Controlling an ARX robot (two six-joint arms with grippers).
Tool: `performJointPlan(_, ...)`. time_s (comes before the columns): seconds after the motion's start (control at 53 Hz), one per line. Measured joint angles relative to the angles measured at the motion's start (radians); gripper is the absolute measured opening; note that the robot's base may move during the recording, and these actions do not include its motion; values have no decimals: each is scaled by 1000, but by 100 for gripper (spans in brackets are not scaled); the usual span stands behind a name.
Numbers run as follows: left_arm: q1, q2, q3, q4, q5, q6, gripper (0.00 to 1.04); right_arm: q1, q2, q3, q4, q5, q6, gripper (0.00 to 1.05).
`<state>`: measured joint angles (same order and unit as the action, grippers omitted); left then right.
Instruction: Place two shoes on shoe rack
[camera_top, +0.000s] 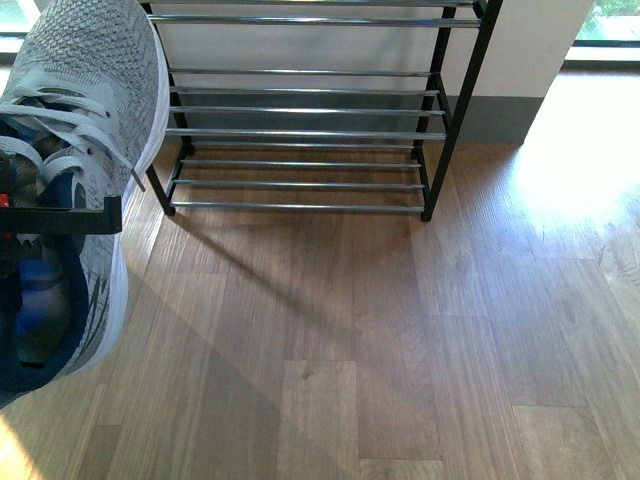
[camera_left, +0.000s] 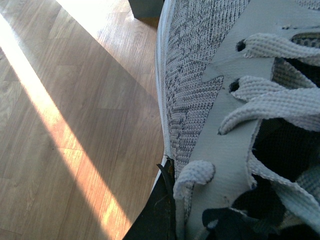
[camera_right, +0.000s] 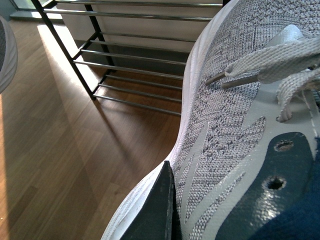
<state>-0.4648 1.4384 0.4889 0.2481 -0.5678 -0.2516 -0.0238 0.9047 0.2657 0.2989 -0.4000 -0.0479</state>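
Here's the front view: the first sneaker (camera_top: 75, 130), grey knit with a white sole, hangs at nine o'clock, toe aimed up toward eleven and heel down at the lower edge. The left gripper (camera_top: 70, 218) is pinching it. A black finger (camera_top: 100, 215) lies straight across the laced opening, where the blue lining shows. The shoe is well clear of the wood floor (camera_top: 380, 330).

At twelve o'clock stands the shoe rack (camera_top: 300, 135), black frame and chrome rods, its feet planted on the boards. The sneaker's toe overlaps the rack's near post at about eleven, but it is not on any shelf.

The left wrist view is packed with knit and pale laces (camera_left: 270, 105). One dark finger (camera_left: 157, 210) sits tight against the white sole edge, and a stripe of sunlight runs over the floor beside it.

In the right wrist view the second sneaker (camera_right: 235, 100) looms big, toe pointing at the rack's lower rods. The right gripper (camera_right: 195, 210) is clamped on it. One finger (camera_right: 155, 210) lies flat against the sole, and its partner is hidden behind the shoe. A sliver of the first sneaker peeks in near the rack's side post. Both shoes are off the rack.
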Motion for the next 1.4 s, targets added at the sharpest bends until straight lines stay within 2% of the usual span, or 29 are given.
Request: performJointPlan(1.396,0,0,0,0,6,0,2,-1,0,0,0,1,0,1)
